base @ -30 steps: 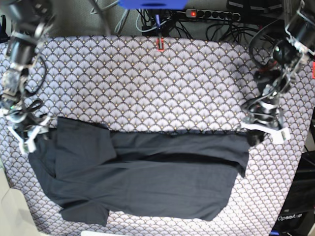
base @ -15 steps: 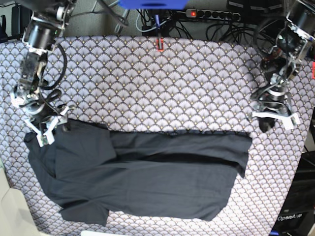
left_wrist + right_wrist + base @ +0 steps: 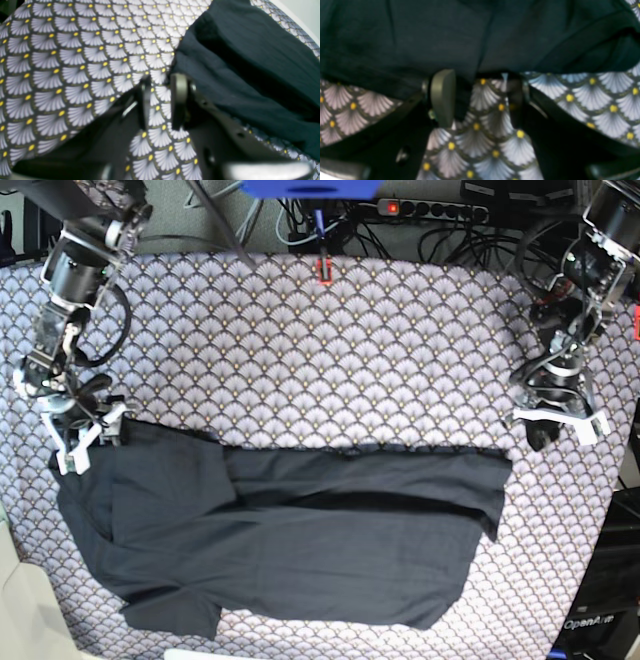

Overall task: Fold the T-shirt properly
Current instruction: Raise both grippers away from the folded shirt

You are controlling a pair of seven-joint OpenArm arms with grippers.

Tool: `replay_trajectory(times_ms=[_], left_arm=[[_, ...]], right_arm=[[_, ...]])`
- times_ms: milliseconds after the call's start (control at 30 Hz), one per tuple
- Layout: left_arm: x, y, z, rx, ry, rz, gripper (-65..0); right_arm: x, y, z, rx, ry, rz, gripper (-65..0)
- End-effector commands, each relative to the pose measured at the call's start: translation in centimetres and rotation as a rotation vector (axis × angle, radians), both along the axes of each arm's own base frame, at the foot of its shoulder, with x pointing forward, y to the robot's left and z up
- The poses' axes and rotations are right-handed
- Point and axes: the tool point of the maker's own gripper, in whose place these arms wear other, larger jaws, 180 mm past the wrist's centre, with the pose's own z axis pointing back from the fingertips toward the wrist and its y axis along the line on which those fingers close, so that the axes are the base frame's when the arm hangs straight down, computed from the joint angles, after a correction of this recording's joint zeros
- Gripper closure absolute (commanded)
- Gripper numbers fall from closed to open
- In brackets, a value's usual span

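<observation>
Here, a black T-shirt lies spread across the near half of a table covered with a fan-patterned tablecloth, its upper portion doubled over so that a long straight fold runs from side to side. One sleeve lies flat over the body on the overhead camera's left, and another pokes out at the lower left corner. The right gripper hangs at the shirt's upper left corner, on the left of the overhead picture. Its wrist camera shows the two fingers standing well apart over patterned cloth, their tips at the very edge of the dark fabric, with nothing pinched between them. The left gripper sits on the right of the overhead picture, just above and beyond the shirt's upper right corner, over bare tablecloth. Its wrist camera shows the fingers parted only narrowly, patterned cloth visible in the gap, and the shirt's folded corner lying just beside the outer finger; no fabric is caught between them. Beyond the far edge of the table, a power strip with a lit red switch rests among tangled cables.
</observation>
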Motion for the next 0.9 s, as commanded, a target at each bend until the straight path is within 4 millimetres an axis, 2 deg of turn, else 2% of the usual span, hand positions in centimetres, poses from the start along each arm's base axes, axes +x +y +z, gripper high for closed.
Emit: replay_trajectory(times_ms=[0, 333, 433, 700, 867], left_arm=[[1.0, 0.8, 2.0, 0.023, -0.060, 0.004, -14.2], [1.1, 0.8, 2.0, 0.023, -0.060, 0.005, -14.2], [0.9, 0.8, 1.8, 0.023, -0.056, 0.005, -14.2], [0.3, 0.8, 1.3, 0.024, -0.039, 0.004, -14.2], [0.3, 0.6, 1.5, 0.021, -0.044, -0.002, -14.2]], right_arm=[[0.7, -0.3, 1.2, -0.001, -0.045, -0.004, -33.9], [-0.3, 2.0, 1.2, 0.006, -0.067, 0.015, -32.7], [-0.3, 2.1, 1.2, 0.008, -0.068, 0.015, -26.3], [0.6, 2.1, 2.0, 0.006, -0.091, 0.017, 0.0], [2.5, 1.9, 3.9, -0.005, -0.133, 0.019, 0.0]])
